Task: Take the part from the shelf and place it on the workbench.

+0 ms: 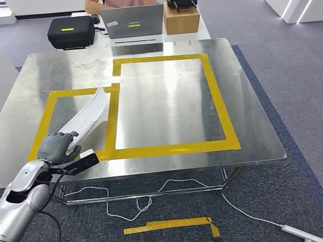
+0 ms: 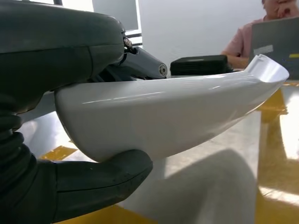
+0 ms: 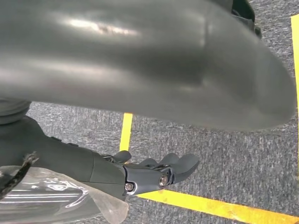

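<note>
The steel desk [image 1: 160,108] carries 2 yellow tape frames [image 1: 217,96]. Over the smaller left frame, the long white part [image 1: 87,117] slants up, tip pointing away-right, clamped in the left robot hand [image 1: 57,146]. Behind: laptop [image 1: 133,21], case [image 1: 71,31], box [image 1: 181,19]. Right robot hand [image 3: 159,172] hangs empty, fingers extended.

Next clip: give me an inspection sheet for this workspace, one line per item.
Surface: metal workbench marked with yellow tape rectangles.
Job's things: white part held over the smaller rectangle.
Clutter: laptop, black case, cardboard box on the table behind.
Hands: left hand grips the part; right hand holds nothing, fingers extended over carpet.
Cables: white cable on the floor under the workbench.
Surroundings: grey carpet; a person behind the laptop.
</note>
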Robot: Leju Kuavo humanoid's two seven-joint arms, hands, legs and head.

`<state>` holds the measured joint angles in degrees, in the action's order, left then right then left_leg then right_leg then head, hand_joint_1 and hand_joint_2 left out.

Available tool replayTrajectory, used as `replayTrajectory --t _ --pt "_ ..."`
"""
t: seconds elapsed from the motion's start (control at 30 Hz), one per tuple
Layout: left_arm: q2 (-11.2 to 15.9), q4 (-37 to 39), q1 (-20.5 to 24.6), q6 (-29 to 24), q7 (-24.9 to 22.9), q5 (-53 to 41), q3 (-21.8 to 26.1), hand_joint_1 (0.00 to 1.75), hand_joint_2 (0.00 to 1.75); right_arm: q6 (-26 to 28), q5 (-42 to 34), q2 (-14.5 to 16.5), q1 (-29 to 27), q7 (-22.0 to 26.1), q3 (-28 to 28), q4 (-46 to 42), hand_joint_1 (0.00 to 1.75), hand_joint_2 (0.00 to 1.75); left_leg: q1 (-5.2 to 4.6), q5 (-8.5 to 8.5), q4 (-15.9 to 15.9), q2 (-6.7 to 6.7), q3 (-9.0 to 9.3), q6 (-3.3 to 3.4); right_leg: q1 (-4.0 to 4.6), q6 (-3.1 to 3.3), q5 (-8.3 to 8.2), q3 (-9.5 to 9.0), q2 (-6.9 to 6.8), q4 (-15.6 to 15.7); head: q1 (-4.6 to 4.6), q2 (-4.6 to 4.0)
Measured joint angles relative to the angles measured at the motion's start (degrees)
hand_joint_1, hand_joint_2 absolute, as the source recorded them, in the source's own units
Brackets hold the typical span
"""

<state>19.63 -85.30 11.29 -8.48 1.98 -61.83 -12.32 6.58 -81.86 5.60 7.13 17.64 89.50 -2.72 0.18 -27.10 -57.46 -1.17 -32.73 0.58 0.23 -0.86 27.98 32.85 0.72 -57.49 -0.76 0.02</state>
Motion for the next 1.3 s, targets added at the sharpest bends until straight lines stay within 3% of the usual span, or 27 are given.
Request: replayTrajectory --t 0.2,0.7,0.83,0.97,1.3 --pt "0.1 4.4 0.6 0.0 -2.9 -2.6 -0.6 1.75 1.75 0.4 0.3 -0.5 -0.2 0.2 0.0 -0.8 0.00 0.00 0.01 0.02 0.0 0.00 -0.01 -0.37 -0.03 0.07 -0.02 -0.05 -0.02 0.0 0.02 0.01" --pt "1.7 9.0 0.8 -0.3 -4.5 -4.6 -0.1 1.75 1.75 1.0 0.6 -1.2 -1.4 1.2 0.0 -1.4 0.00 0.00 -0.21 0.01 0.0 -0.01 -0.01 -0.35 -0.27 0.00 -0.06 -0.10 -0.08 0.0 0.02 0.01" --pt "1.8 9.3 0.7 -0.4 -4.5 -4.7 -0.1 0.00 1.75 1.0 0.6 -1.2 -1.4 1.2 0.0 -1.4 0.00 0.00 -0.21 0.01 0.0 -0.01 0.00 -0.35 -0.26 0.01 -0.07 -0.11 -0.08 0.0 0.02 0.01" --pt "1.9 9.4 0.1 -1.0 -3.8 -3.7 0.5 0.00 0.00 1.0 0.8 -1.2 -1.4 1.4 0.0 -1.5 0.00 0.00 -0.20 0.01 0.0 -0.01 0.00 -0.35 -0.25 0.02 -0.07 -0.10 -0.08 0.0 0.02 0.01" --pt "1.8 9.1 -1.6 -1.6 -1.6 -0.6 3.2 0.00 0.00 0.8 1.2 -1.2 -1.5 1.4 0.0 -1.5 0.00 0.00 -0.21 0.01 0.0 -0.01 -0.01 -0.35 -0.26 0.02 -0.07 -0.10 -0.08 0.0 0.02 0.01"
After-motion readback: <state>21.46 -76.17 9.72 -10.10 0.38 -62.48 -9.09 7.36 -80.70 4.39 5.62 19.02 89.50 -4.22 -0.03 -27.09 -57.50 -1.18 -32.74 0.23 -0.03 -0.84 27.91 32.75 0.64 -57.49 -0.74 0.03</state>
